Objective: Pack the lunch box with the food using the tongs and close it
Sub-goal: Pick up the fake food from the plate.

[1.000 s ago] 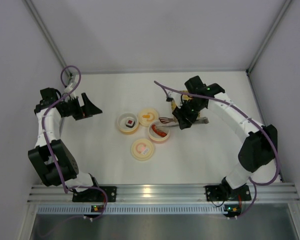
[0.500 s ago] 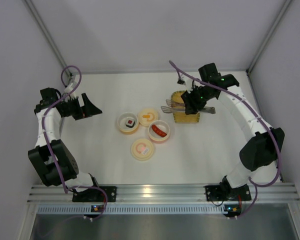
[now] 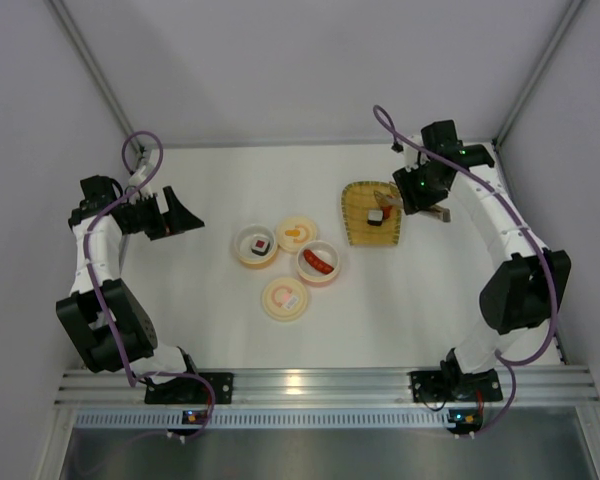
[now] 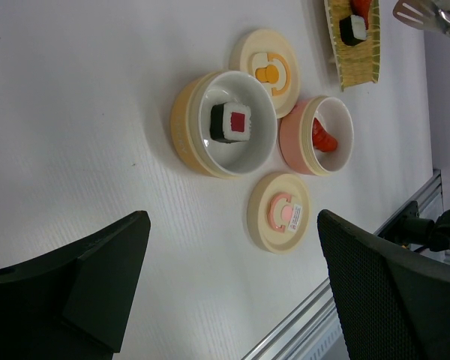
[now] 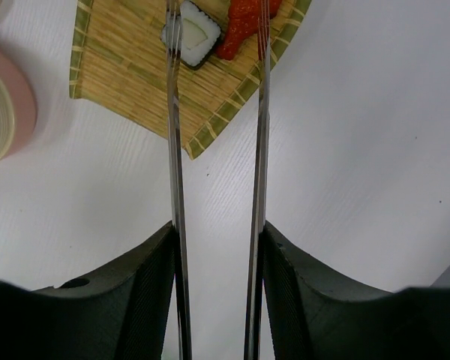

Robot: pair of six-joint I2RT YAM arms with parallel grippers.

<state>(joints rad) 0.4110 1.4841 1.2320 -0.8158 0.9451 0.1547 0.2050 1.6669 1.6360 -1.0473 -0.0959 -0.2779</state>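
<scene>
My right gripper [image 5: 217, 232] is shut on the tongs [image 5: 175, 150], one silver arm against each finger. The tongs stand apart, their tips over the woven yellow tray [image 5: 127, 67], which holds a sushi roll [image 5: 195, 34] and an orange-red piece [image 5: 244, 19]. From above, the right gripper [image 3: 412, 195] hangs at the tray's [image 3: 358, 225] right side. The lunch box lies in parts: a yellow bowl [image 3: 257, 245] holding a sushi roll [image 4: 230, 122], a pink bowl [image 3: 318, 263] holding a red sausage [image 4: 322, 137], and two lids [image 3: 297, 233] [image 3: 285, 298]. My left gripper [image 3: 185, 218] is open and empty, far left.
The bowls and lids cluster at the table's middle. White walls close the table at the back and both sides. An aluminium rail [image 3: 320, 385] runs along the near edge. The right arm's purple cable [image 3: 385, 125] loops above the tray.
The right arm carried the tongs from the pink bowl back and to the right, uncovering the yellow tray. The sausage stays in the pink bowl. The left arm has not moved.
</scene>
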